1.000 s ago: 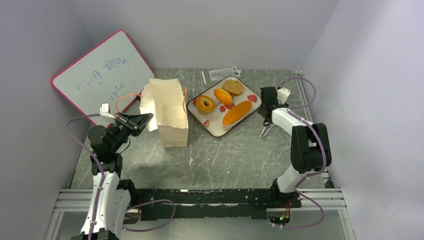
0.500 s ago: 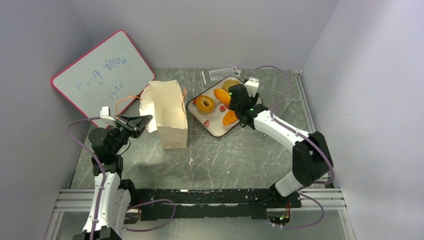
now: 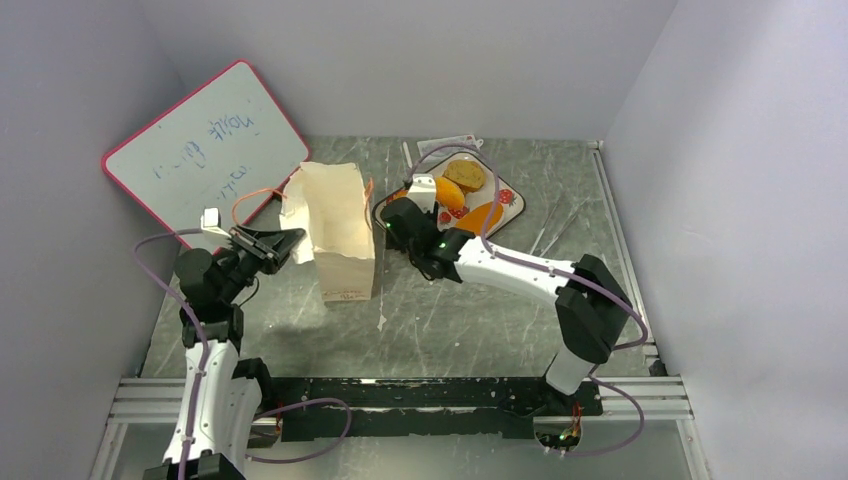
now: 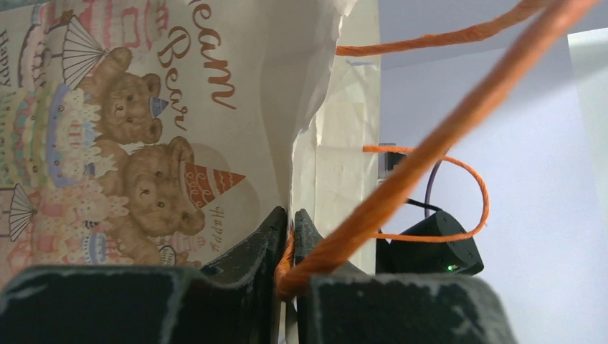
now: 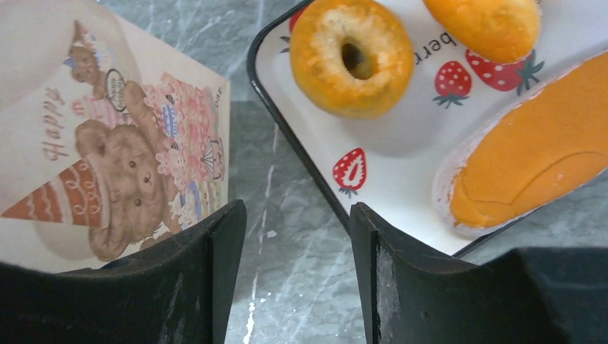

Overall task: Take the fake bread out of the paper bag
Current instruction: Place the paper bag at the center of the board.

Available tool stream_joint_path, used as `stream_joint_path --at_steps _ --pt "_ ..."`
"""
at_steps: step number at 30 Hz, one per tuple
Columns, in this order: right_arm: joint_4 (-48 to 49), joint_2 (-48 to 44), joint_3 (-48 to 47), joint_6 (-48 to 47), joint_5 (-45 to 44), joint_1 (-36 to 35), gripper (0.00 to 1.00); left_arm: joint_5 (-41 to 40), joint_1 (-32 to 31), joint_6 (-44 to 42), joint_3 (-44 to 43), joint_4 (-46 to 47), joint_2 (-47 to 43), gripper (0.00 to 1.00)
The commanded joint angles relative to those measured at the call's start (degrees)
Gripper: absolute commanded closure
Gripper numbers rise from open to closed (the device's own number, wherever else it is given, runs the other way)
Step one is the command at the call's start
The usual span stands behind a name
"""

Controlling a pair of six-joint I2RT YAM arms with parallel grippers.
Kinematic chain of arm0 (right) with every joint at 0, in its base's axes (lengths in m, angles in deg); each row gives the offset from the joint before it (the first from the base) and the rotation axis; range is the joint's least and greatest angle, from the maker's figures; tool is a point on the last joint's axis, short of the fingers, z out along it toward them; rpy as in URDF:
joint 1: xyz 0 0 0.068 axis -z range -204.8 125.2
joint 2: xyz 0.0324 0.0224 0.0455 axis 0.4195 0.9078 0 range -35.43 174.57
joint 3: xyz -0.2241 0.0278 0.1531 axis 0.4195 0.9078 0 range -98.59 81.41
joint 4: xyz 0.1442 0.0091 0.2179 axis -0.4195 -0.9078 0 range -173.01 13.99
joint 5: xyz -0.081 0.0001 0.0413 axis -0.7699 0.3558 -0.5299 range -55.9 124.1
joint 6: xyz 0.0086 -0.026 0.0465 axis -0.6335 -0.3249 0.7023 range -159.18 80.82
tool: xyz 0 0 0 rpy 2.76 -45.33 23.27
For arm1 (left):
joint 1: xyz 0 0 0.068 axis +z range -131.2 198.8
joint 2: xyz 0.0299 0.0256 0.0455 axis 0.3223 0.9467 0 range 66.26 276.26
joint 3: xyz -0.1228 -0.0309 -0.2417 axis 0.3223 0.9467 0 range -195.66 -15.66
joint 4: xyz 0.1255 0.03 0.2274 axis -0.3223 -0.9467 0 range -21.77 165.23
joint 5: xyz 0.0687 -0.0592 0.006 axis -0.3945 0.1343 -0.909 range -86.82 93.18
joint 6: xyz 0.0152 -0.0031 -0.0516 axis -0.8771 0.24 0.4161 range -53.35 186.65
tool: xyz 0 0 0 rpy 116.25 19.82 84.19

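The cream-white paper bag (image 3: 340, 225) stands upright and open at the table's middle left. My left gripper (image 3: 293, 239) is shut on its rim and orange cord handle (image 4: 430, 136), jaws pinched together (image 4: 290, 216) on the bag (image 4: 215, 107). My right gripper (image 5: 294, 215) is open and empty, raised between the bag (image 5: 107, 136) and the strawberry-print tray (image 5: 401, 143); from above it (image 3: 402, 222) hides the doughnut. The fake bread lies on the tray: ring doughnut (image 5: 351, 56), oval bun (image 5: 482, 25), long loaf (image 5: 530, 165), round tan bun (image 3: 465, 174). The bag's inside is hidden.
A pink-framed whiteboard (image 3: 205, 145) leans against the left wall behind the bag. A clear plastic wrapper (image 3: 448, 148) lies behind the tray (image 3: 505, 205). Walls close the table on three sides.
My right arm has swung left from the tray's right side, over the tray, to the gap between tray and bag. The left gripper and bag have stayed still.
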Motion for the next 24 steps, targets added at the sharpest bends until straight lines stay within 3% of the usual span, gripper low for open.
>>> stream_joint_path --at_steps 1,4,6,8,13,16,24 --pt "1.79 0.79 -2.01 0.80 0.09 -1.79 0.42 1.16 0.71 -3.23 -4.49 -3.90 -0.37 0.82" --pt "1.59 1.99 -3.25 0.67 0.30 -3.14 0.42 0.52 0.69 -4.30 -5.85 -6.08 -0.37 0.72" --pt "1.57 2.71 -3.94 0.57 0.56 -3.80 0.42 0.55 0.69 -4.71 -6.54 -6.80 -0.05 0.52" --pt "1.85 3.08 -4.32 0.27 0.73 -4.26 0.42 0.35 0.69 -5.90 -7.50 -8.41 0.30 0.42" --pt "1.99 3.65 -5.17 -0.37 0.83 -5.34 0.42 -0.80 0.69 -8.66 -10.22 -14.19 -0.12 0.26" --pt "2.18 3.51 -5.16 -0.57 0.69 -5.80 0.42 -2.50 0.69 -10.40 -12.48 -18.79 -1.32 0.04" --pt "2.27 3.57 -5.17 -1.01 0.62 -6.27 0.42 -7.80 0.70 -16.88 -23.85 -33.07 -0.68 0.00"
